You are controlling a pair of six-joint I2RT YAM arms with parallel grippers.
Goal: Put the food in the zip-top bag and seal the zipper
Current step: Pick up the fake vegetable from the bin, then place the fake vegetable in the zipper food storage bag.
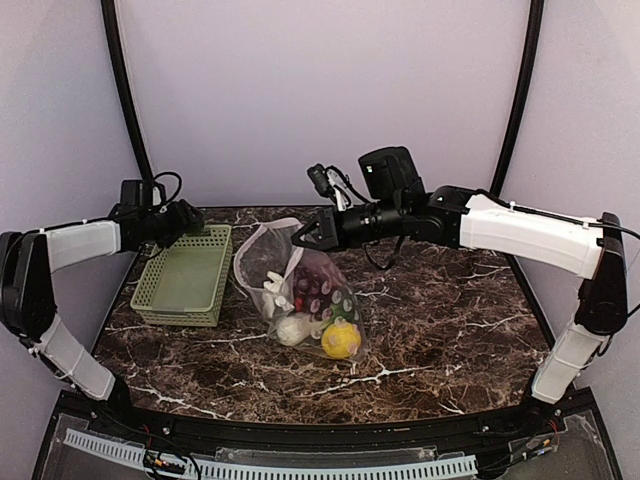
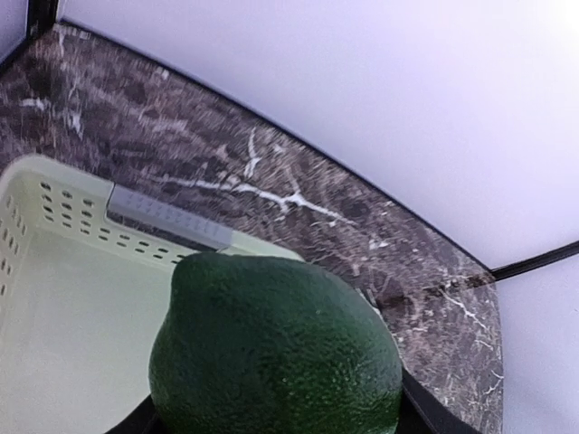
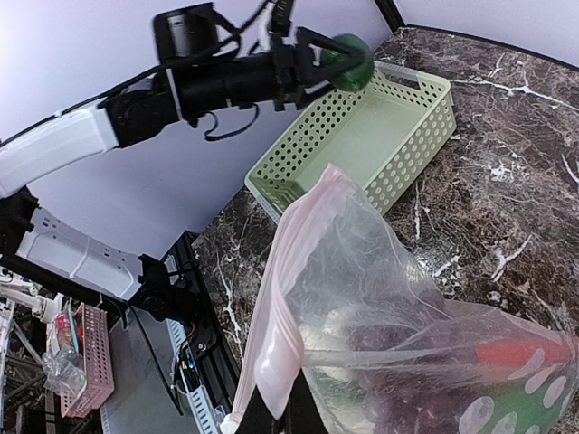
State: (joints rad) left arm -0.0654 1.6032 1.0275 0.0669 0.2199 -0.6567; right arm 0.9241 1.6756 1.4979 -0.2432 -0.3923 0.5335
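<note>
While the left gripper [image 1: 188, 222] hangs over the far end of the pale green mesh basket [image 1: 190, 275], its fingers stand partly apart and clasp a round dark green fruit [image 2: 271, 348] with a pebbled skin, held above the basket's rim and off its floor. Just to the right of the basket, the zip-top bag [image 1: 262, 250] lies on the dark marbled table [image 1: 440, 310], its mouth turned toward the basket's far end and lifted up. The right gripper [image 1: 302, 232] is closed tight on that mouth edge, pinching the zipper [image 3: 276, 298], whose pale strip runs down from the raised lip to the fingers in the right wrist view. Food already sits inside the bag: a yellow lemon [image 1: 341, 339] in the corner farthest from the basket, a white piece [image 1: 293, 328] beside it on the basket's side, and a red chili [image 3: 520, 351] seen through the dotted plastic
</note>
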